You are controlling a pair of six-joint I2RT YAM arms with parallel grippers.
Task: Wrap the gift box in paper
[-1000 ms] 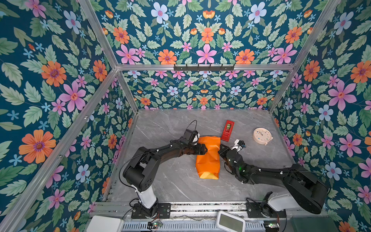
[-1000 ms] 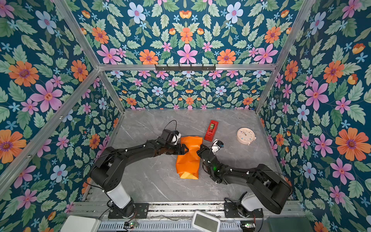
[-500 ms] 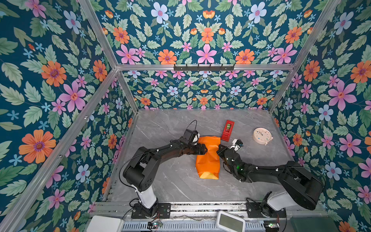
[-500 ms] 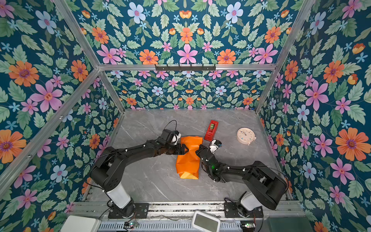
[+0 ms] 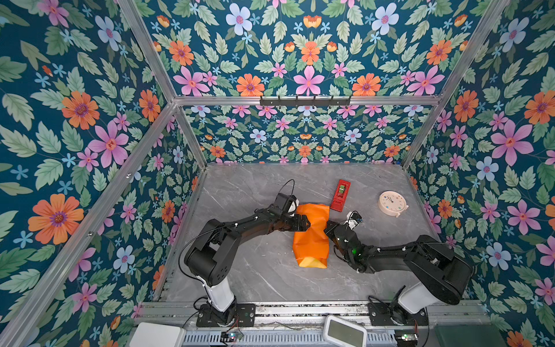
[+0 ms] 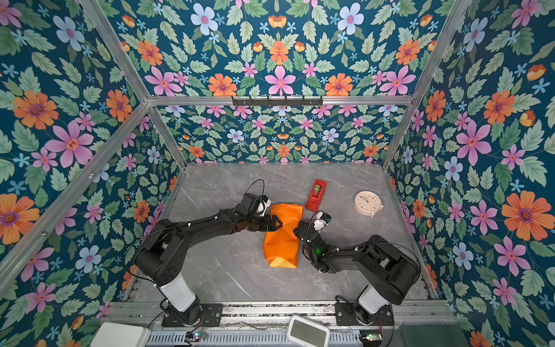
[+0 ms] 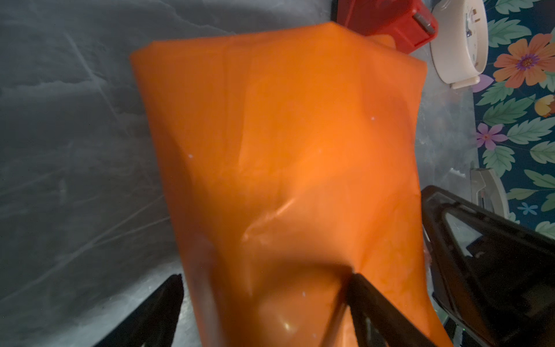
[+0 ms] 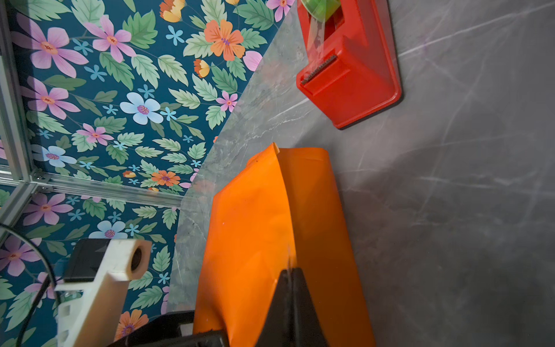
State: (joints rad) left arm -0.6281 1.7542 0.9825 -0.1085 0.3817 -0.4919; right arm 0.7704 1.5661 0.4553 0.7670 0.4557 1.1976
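The paper [image 5: 310,240] [image 6: 282,237] lies mid-table as a creased orange bundle, and its yellow inner face [image 5: 312,263] shows at the near end. The gift box is hidden, with nothing blue showing. My left gripper [image 5: 303,223] [image 6: 274,223] sits at the bundle's left edge. In the left wrist view it [image 7: 265,278] is wide open over the paper [image 7: 285,135], one finger beside it and one resting on it. My right gripper [image 5: 327,226] [image 6: 297,228] is at the right edge. It [image 8: 289,272] is shut on a raised fold of the paper [image 8: 261,225].
A red tape dispenser [image 5: 340,195] [image 8: 348,75] stands just behind the paper's far right corner. A round cream clock [image 5: 392,203] lies further right. Floral walls enclose the grey marble table [image 5: 240,270] on three sides. A small white screen [image 5: 345,332] sits at the front rail.
My right arm has drawn in a little, nudging its gripper slightly toward the paper. The left arm and the paper bundle look unchanged.
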